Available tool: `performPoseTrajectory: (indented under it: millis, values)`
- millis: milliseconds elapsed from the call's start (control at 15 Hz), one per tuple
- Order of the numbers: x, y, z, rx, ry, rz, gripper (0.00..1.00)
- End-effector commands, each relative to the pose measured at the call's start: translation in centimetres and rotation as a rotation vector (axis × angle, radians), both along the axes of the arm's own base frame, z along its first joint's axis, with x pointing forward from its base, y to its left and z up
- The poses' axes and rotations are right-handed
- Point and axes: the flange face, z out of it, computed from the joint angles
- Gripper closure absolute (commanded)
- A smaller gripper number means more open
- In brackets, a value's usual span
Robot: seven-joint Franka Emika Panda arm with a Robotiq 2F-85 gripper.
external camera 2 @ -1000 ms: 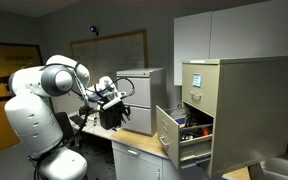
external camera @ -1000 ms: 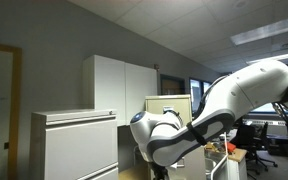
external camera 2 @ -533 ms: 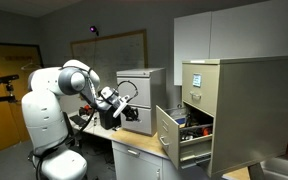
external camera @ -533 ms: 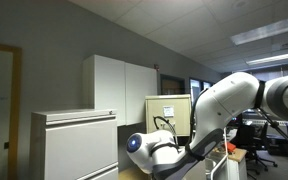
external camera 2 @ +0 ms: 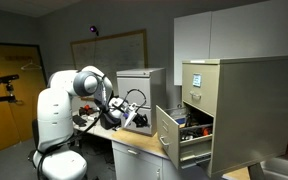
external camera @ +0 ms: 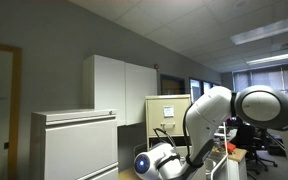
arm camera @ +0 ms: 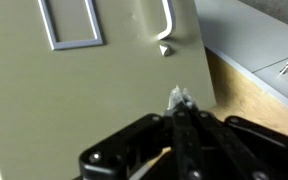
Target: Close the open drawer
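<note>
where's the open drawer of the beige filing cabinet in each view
Exterior view: the open beige metal drawer juts out leftward from the tall beige metal filing cabinet, low and right of centre.
Exterior view: the drawer cannot be made out; the white robot arm stands in front of the filing cabinet.
Wrist view: the drawer's front panel, with its metal handle, fills the left and centre.
Shared landmark: the filing cabinet, in both exterior views.

The arm (external camera 2: 59, 110) is built of thick, rounded white shells with dark seams at the joints, and looks glossy in both exterior views. A thin black cable (external camera 2: 136, 93) loops near its wrist. The gripper (arm camera: 178, 100) is matte black and narrows to a pale tip.
</note>
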Motion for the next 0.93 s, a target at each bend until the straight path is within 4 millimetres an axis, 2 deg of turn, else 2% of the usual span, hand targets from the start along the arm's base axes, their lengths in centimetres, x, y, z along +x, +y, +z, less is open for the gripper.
performPoseTrajectory:
  millis: [0, 200, 400, 467, 667, 867]
  values:
    - [2.9, -3.2, -0.8, -0.077, -0.080, 0.127, 1.00]
    - [5.5, -6.3, -0.3, -0.187, -0.161, 0.230, 1.00]
    - [7.2, -8.7, 0.3, -0.260, -0.218, 0.286, 1.00]
    - [8.0, -9.4, -0.1, -0.271, -0.240, 0.284, 1.00]
    - [10.5, -12.4, 0.7, -0.306, -0.287, 0.291, 1.00]
    - [13.1, -15.1, 0.6, -0.321, -0.317, 0.269, 1.00]
